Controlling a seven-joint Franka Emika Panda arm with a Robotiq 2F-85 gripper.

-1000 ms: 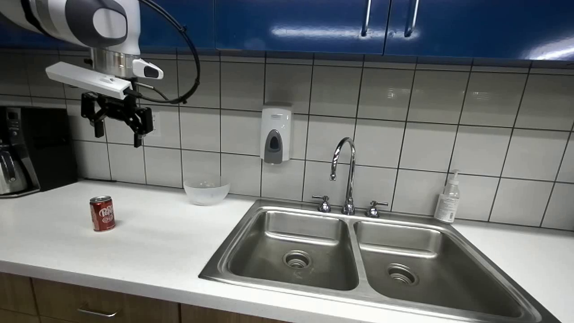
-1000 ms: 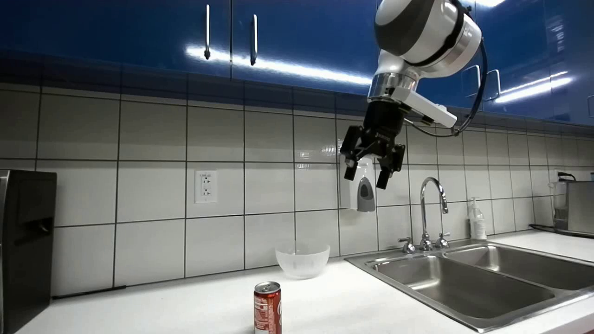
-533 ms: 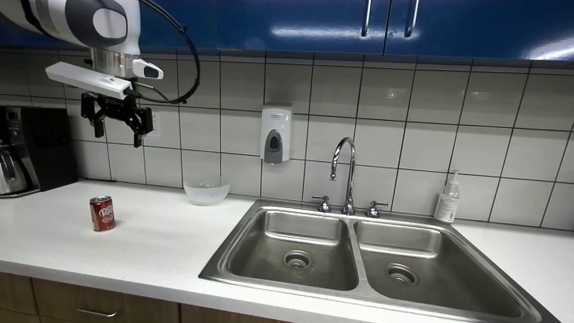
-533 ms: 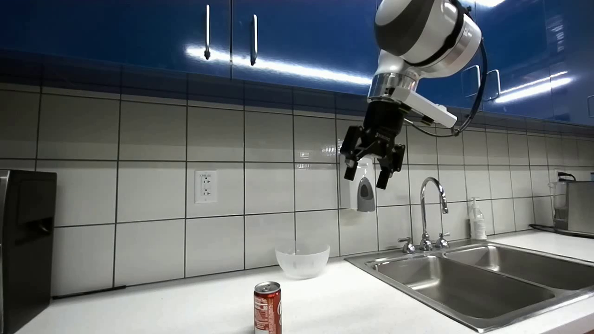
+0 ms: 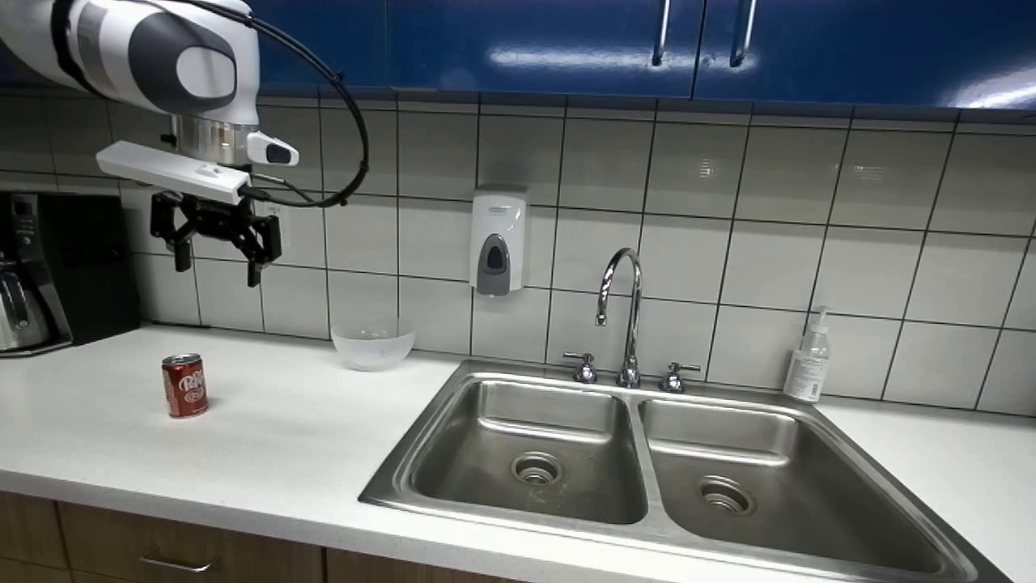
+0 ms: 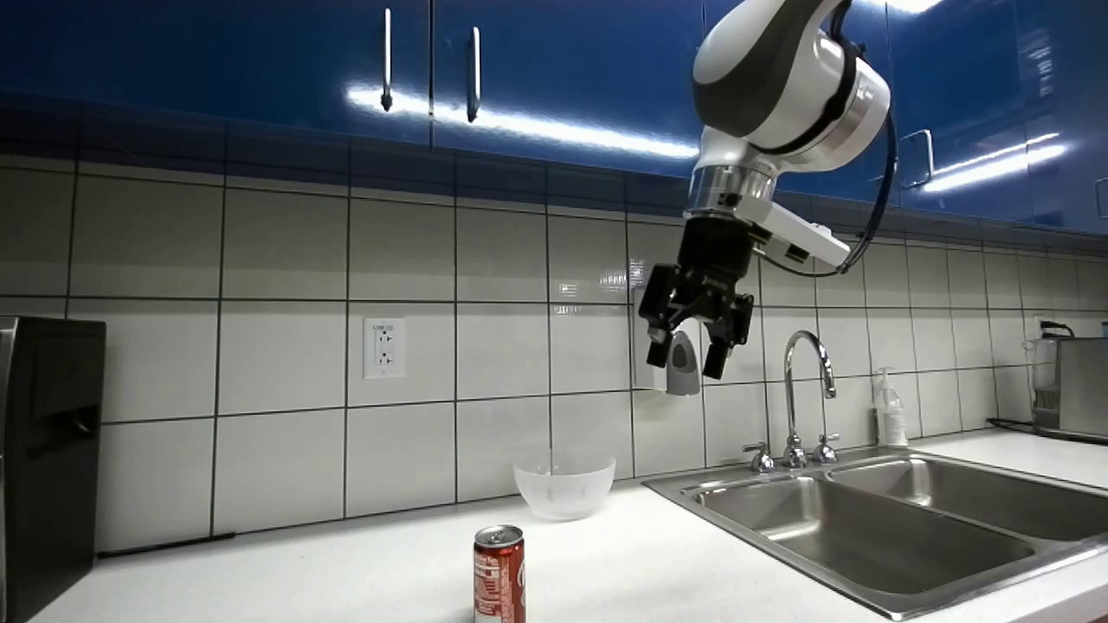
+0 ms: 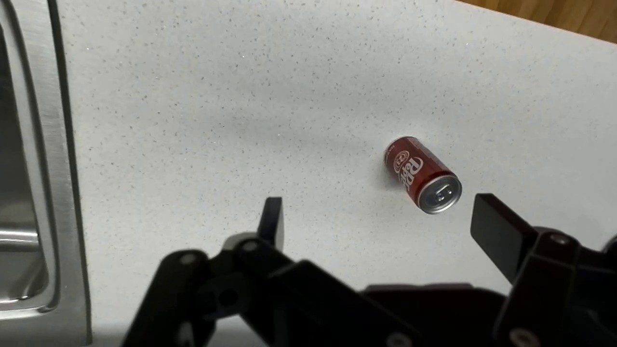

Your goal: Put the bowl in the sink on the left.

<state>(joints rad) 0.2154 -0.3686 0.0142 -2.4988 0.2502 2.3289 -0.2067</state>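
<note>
The hand (image 5: 218,271) is suspended above the counter (image 5: 283,453), fingers (image 7: 499,233) directed downward and spread apart, with nothing held between them. The translucent bowl (image 5: 373,352) stands upright on the counter near the tiled wall (image 5: 435,314), to the left of the double-basin sink (image 5: 388,488) in both exterior views. Whether the bowl touches the wall cannot be confirmed. Hand and bowl are well apart.

In the wrist view, a Dr Pepper can (image 7: 409,164) stands on the counter, lower than the fingers, and an edge of the sink enters at one side. The bowl does not show there.

Status, as judged: approach stage. The fingers have a spread suited to the pick-up; no step of the transfer itself is complete. The bowl is neither grasped nor lifted, and stands outside the sink.

Remaining steps, as judged:
1. Align the hand over the bowl, keeping clear of the can.
2. Lower until one finger is inside the bowl's rim and one outside.
3. Close on the rim and lift.
4. Carry to the left basin (image 5: 486,478), presumably the intended one.
5. Lower, release and withdraw.
</note>
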